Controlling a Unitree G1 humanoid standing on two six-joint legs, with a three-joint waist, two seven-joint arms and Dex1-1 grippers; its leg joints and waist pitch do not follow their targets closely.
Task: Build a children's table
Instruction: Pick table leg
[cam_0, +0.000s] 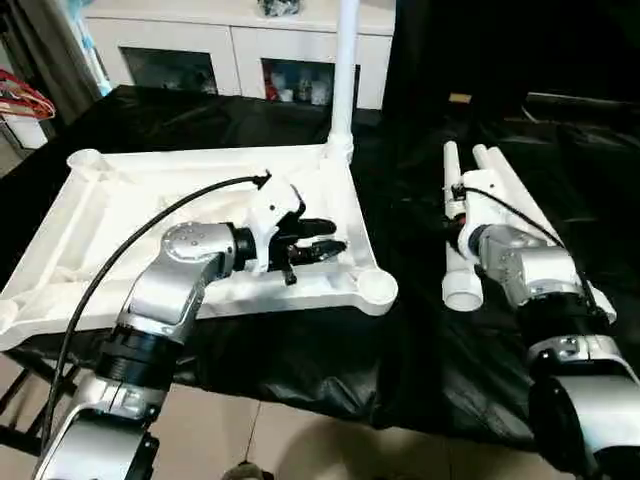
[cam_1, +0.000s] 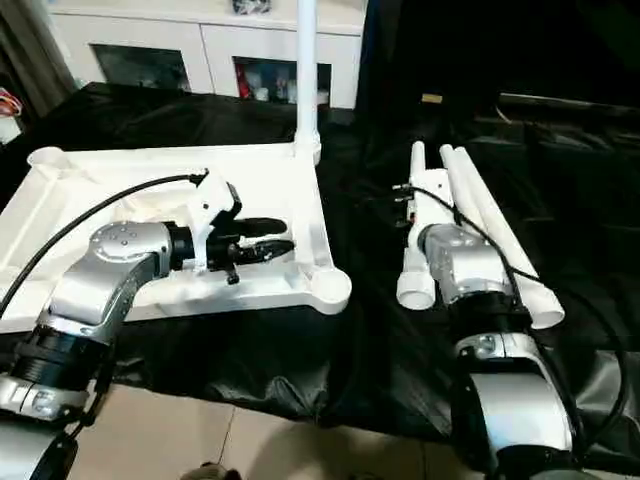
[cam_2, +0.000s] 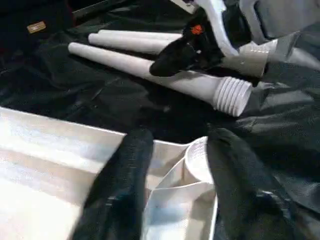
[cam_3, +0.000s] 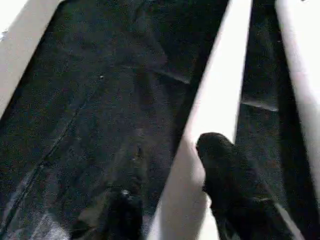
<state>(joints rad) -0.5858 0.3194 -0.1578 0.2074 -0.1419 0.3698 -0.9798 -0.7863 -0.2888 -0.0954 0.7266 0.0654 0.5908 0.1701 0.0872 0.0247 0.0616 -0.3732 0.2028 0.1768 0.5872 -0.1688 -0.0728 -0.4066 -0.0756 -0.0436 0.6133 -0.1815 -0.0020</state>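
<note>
The children's table top (cam_0: 120, 200) lies upside down on the black cover, ribs up. One white leg (cam_0: 345, 70) stands upright in its far right corner socket. Three loose legs (cam_0: 510, 190) lie side by side to the right of it. My left gripper (cam_0: 325, 238) hovers over the top's right rim, open, its fingers (cam_2: 125, 165) apart above the ribs, short of the near right corner socket (cam_0: 378, 288). Over the loose legs, my right gripper (cam_3: 172, 150) is open, with one leg (cam_3: 220, 90) running between its fingers (cam_3: 225, 170).
The black-covered work table (cam_0: 400, 350) ends close in front of me, with tiled floor (cam_0: 300, 440) below. A white cabinet (cam_0: 230, 40) stands behind the table. A black cable (cam_0: 150, 225) arcs over my left arm. A red hanger (cam_0: 20, 100) shows at far left.
</note>
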